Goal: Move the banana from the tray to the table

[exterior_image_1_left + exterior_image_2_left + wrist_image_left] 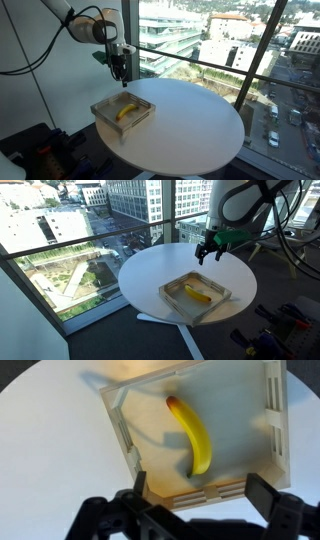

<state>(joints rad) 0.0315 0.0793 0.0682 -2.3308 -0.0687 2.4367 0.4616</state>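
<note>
My end effector (198, 490) is spread wide and empty. Banana (190, 435) lies flat in tray (272, 420) just ahead, long axis pointing away from me, dark tip farthest.

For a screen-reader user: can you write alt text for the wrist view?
A yellow banana lies inside a square wooden tray on a white table, seen from above. The open tool hangs above one tray wall, empty.
</note>
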